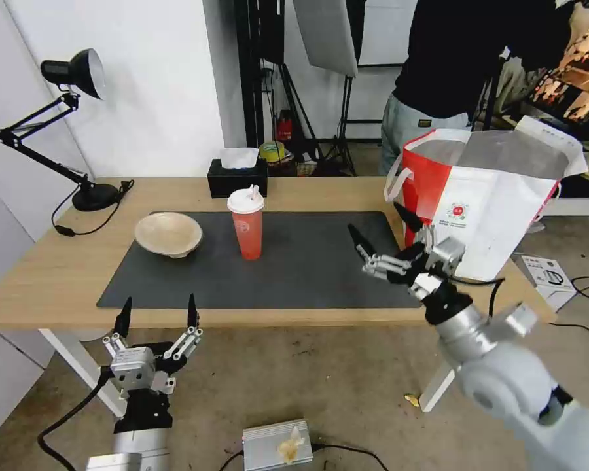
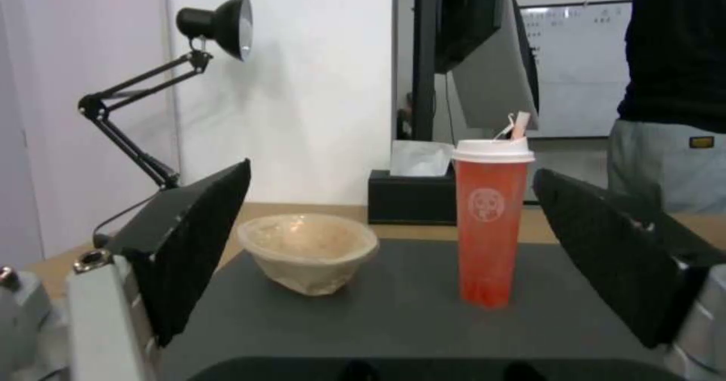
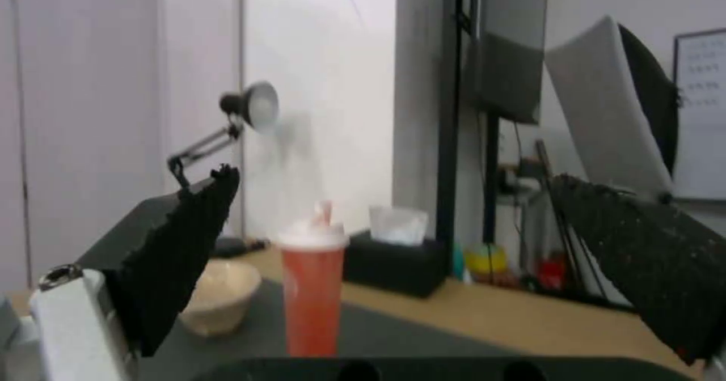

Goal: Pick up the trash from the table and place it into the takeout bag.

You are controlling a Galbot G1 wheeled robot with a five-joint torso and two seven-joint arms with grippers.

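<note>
A red cup (image 1: 247, 226) with a white lid stands upright on the dark grey mat (image 1: 307, 261) of the light-wood table (image 1: 52, 275). Left of it sits a shallow beige bowl (image 1: 168, 233). The large white takeout bag (image 1: 487, 190) with a red side stands open at the table's right end. My right gripper (image 1: 378, 227) hovers open and empty over the mat's right part, just left of the bag. My left gripper (image 1: 158, 309) is open and empty raised in front of the table's front edge. The cup (image 2: 491, 223) (image 3: 312, 290) and the bowl (image 2: 308, 252) (image 3: 218, 303) also show in both wrist views.
A black tissue box (image 1: 237, 176) sits at the table's back edge behind the cup. A black desk lamp (image 1: 59, 124) stands at the back left corner. A person (image 1: 464, 65) stands behind the bag. A small box (image 1: 548, 278) and cables lie on the floor.
</note>
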